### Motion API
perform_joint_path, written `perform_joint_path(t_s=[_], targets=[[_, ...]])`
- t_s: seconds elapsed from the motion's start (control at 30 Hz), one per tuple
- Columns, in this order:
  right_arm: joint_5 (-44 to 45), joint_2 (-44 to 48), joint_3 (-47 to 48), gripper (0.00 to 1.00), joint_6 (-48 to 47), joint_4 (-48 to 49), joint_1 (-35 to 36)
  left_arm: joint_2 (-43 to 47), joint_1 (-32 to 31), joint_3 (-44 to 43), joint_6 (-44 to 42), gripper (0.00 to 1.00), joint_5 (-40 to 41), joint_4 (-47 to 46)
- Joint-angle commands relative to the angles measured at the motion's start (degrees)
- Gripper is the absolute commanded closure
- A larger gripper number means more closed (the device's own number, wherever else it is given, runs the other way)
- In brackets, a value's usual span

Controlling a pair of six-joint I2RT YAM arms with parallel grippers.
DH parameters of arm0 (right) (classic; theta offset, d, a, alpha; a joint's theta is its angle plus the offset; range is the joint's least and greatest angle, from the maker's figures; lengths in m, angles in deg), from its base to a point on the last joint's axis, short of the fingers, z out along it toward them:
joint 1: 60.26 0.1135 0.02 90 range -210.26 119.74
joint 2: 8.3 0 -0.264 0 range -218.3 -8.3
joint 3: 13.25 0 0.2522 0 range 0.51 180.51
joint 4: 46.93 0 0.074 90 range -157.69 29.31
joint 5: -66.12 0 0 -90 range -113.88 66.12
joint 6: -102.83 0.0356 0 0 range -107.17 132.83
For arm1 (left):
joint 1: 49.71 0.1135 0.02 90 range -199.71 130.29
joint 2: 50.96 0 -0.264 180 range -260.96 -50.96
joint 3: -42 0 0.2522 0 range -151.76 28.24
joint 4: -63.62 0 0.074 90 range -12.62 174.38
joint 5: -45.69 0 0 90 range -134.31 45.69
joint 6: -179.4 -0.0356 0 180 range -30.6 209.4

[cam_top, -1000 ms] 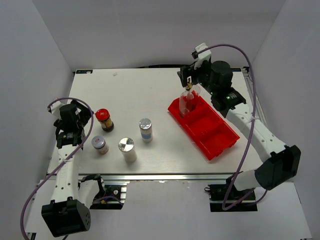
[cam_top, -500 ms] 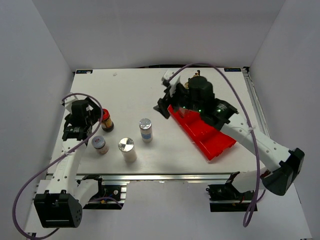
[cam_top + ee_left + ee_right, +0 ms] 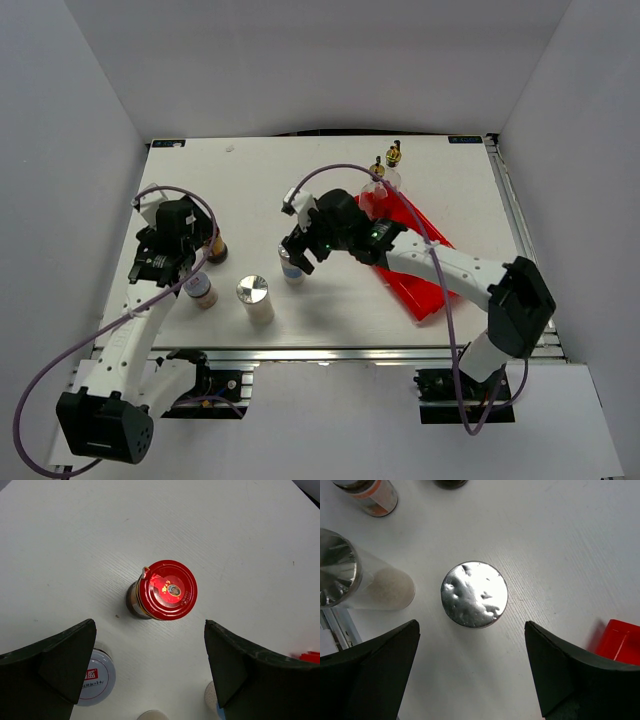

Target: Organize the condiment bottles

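The red-lidded brown jar [image 3: 167,590] stands upright ahead of my open left gripper [image 3: 150,680], which is above the table and empty; in the top view the gripper [image 3: 193,262] partly covers the jar [image 3: 214,245]. My right gripper [image 3: 298,250] is open and empty above a silver-lidded shaker [image 3: 474,594] with a blue label [image 3: 290,268]. A small shaker [image 3: 201,290] and a tall silver-lidded shaker [image 3: 254,297] stand near the front left. Two clear glass bottles with gold tops [image 3: 378,165] [image 3: 395,152] stand at the far end of the red bin [image 3: 420,285].
The red divided bin lies diagonally at right centre; its corner shows in the right wrist view [image 3: 622,642]. The tall shaker [image 3: 350,577] and small shaker [image 3: 370,495] sit close to the left of the right gripper. Grey walls enclose the table on three sides.
My right arm left the glass bottle at the bin and swung left and back over the blue-labelled shaker. My left gripper moved right, up to the red-lidded jar.
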Motion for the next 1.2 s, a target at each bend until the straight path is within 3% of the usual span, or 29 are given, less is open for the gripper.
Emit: perform_joint_path(t_s=[0.0,0.2,0.27,0.3,0.33,0.4,0.53,0.57,0.73,0.9,1.0,1.17], targets=[[2.8,-3.6,1.5,0.11,-0.2,3.5,1.2,2.6,-0.9,-1.1,0.4,0.02,0.7,2.0],[1.1,-10.6,4.1,0.11,0.0,6.0,1.6,7.2,-1.2,-0.6,-1.5,0.02,-2.2,5.2],[0.2,-12.1,5.0,0.16,-0.1,6.9,1.7,9.0,-1.3,-0.4,-1.7,0.02,-2.8,6.3],[-0.1,-13.5,5.7,0.22,0.1,6.6,1.7,9.6,-1.3,-0.2,-2.0,0.02,-4.2,6.6],[-0.2,-14.0,7.1,0.36,0.3,6.3,1.7,10.0,-1.3,-0.1,-2.5,0.02,-4.9,6.9],[0.2,-13.3,6.6,0.45,1.4,8.0,2.0,11.2,-1.3,0.4,-2.7,0.02,-6.1,7.5],[1.7,-7.0,-0.3,0.78,3.7,16.0,2.1,13.2,-1.3,1.4,-3.8,0.02,-12.7,7.4],[2.3,-5.3,-3.4,0.81,4.4,16.7,2.1,13.7,-1.3,1.6,-4.3,0.02,-13.8,7.1],[8.4,11.3,-13.3,0.87,11.0,18.1,2.0,17.0,-1.3,2.1,-5.3,0.02,-18.9,7.3],[21.4,26.7,-21.1,0.88,15.6,8.8,0.5,17.5,-1.3,2.8,-6.3,0.02,-22.7,7.5],[29.1,31.5,-22.4,0.9,19.7,2.3,-3.1,17.2,-1.3,3.3,-7.0,0.02,-23.0,7.7],[29.2,35.3,-24.0,0.92,21.6,1.0,-14.3,14.9,-1.3,3.3,-8.4,0.02,-24.1,7.9]])
